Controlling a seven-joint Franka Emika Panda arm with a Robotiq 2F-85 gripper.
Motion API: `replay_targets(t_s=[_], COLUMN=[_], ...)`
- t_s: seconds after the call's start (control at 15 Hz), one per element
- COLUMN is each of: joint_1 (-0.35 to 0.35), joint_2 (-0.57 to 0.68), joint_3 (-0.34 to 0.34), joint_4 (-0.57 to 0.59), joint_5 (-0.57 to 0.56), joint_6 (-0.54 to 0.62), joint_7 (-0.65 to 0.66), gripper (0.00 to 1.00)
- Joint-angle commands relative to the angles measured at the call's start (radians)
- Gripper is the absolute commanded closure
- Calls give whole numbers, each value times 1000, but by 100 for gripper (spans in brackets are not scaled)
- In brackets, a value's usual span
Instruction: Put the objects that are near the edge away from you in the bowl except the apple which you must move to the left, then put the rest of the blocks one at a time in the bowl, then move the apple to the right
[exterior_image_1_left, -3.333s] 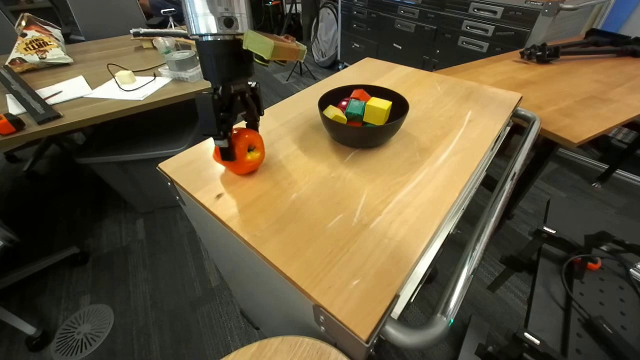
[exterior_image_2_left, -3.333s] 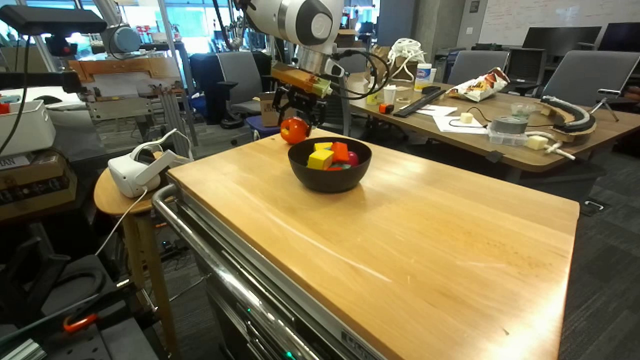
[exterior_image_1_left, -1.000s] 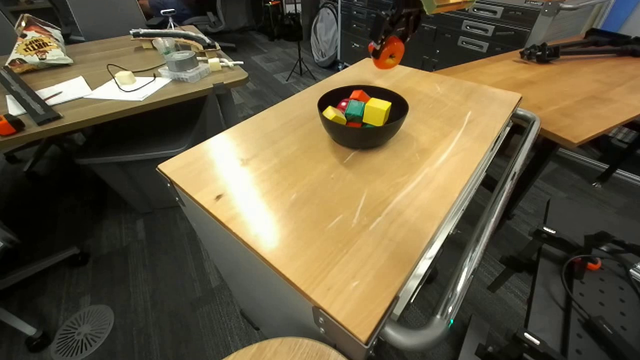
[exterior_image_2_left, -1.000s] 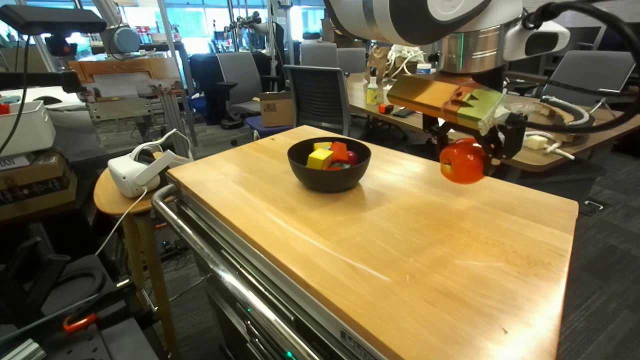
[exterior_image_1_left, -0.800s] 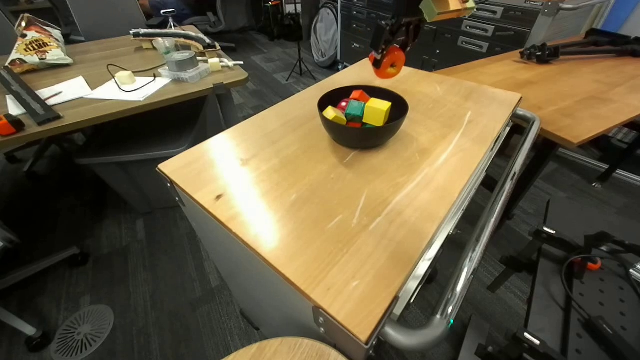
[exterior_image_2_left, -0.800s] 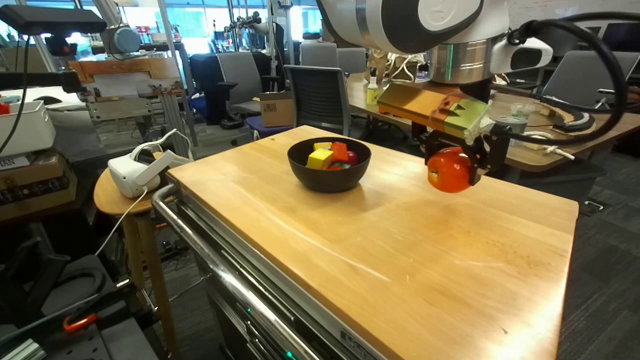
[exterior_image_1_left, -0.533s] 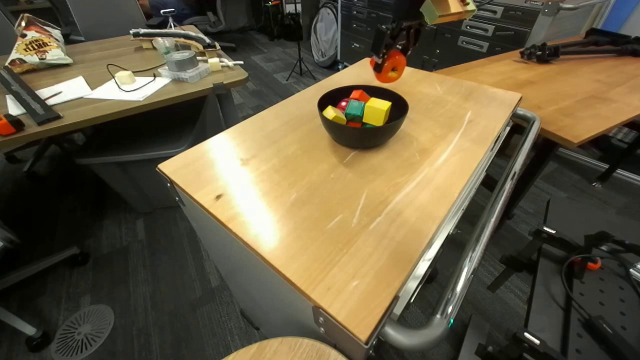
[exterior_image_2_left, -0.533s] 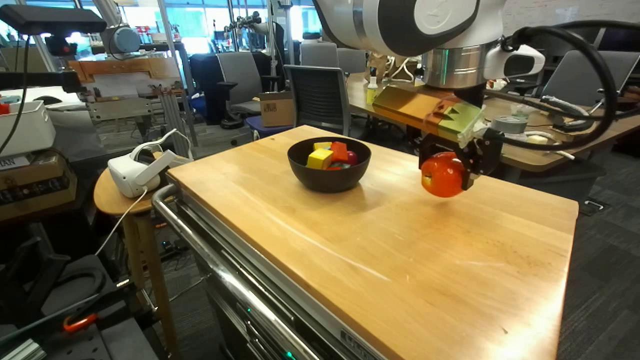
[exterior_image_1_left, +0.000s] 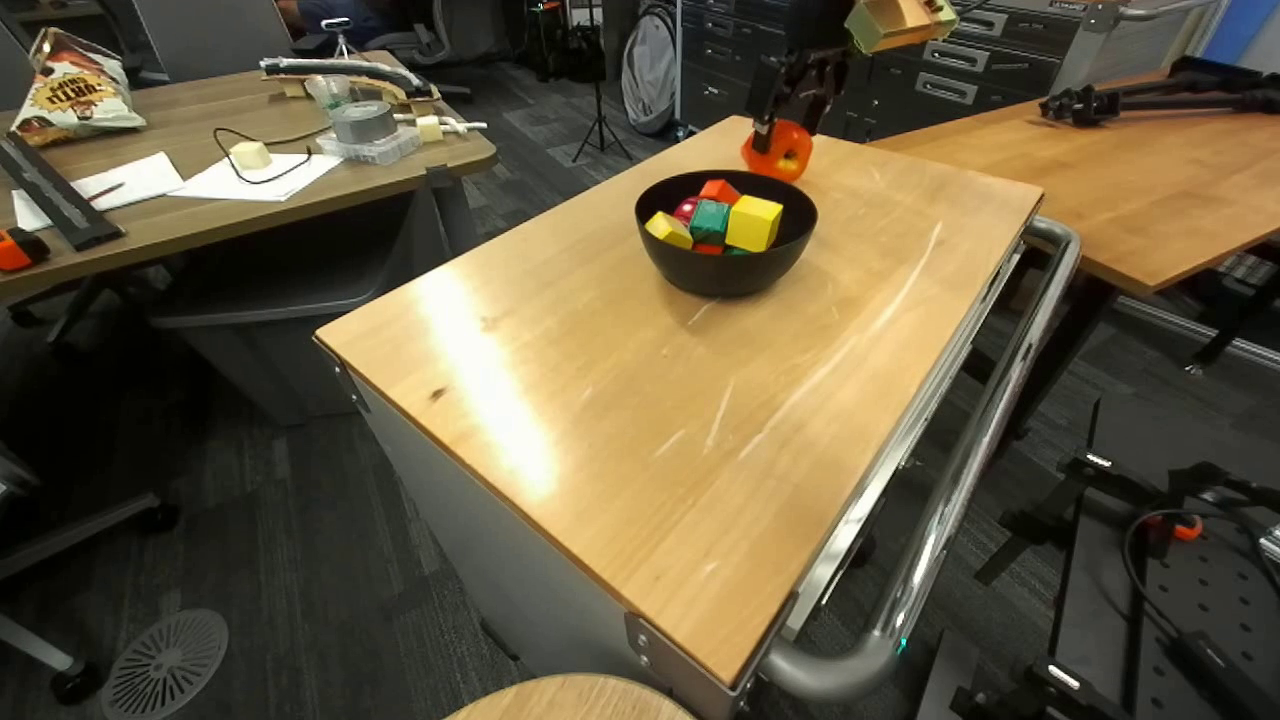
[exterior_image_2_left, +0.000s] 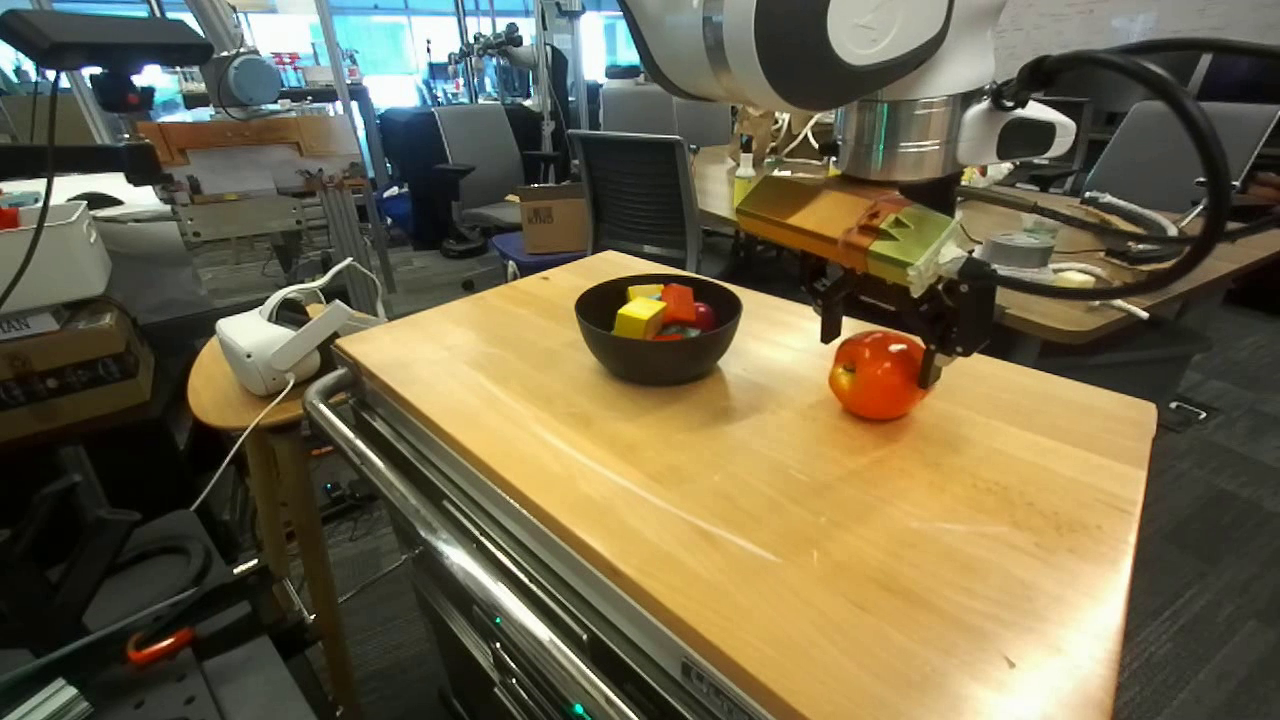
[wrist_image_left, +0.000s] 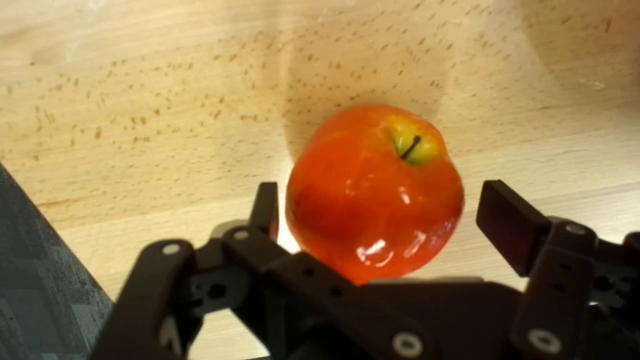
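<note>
Apple (exterior_image_2_left: 882, 380) and bowl (exterior_image_1_left: 725, 275) share the counter (exterior_image_1_left: 620, 420), the broadest thing beneath me: pale wood, scratched, with a metal rail (exterior_image_1_left: 920, 570) along one side. Above it hangs my arm (exterior_image_2_left: 800, 50), filling the top right of an exterior view. The black bowl stands upright on the counter, near the apple yet apart from it. My pincer (wrist_image_left: 386, 216) is released, pointing down, its two fingers (wrist_image_left: 511, 225) spread on either side of the apple; in the wrist view I see a thin strip of wood between each finger and the red skin. The apple itself rests on the counter between those fingers, close to an edge, tilted with its stem end off to one side. Smaller again are the pieces inside the bowl: a large yellow block (exterior_image_1_left: 755, 222), a green block (exterior_image_1_left: 710, 221), a second yellow block (exterior_image_1_left: 668, 230) that lies slanted, an orange-red block (exterior_image_1_left: 719, 190) and a round crimson piece (exterior_image_1_left: 686, 209). Smallest of all is the apple's dark stem (wrist_image_left: 410, 148).
</note>
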Motion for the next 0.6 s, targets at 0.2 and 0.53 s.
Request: replay_targets(t_s=[0.2, 0.53], joint_1=[-1, 6], joint_2=[-212, -250], joint_3=[-15, -35], joint_4=[-62, -21], joint_5=[-7, 52], joint_6=[-149, -191], joint_7=[-28, -49], gripper=[0, 0])
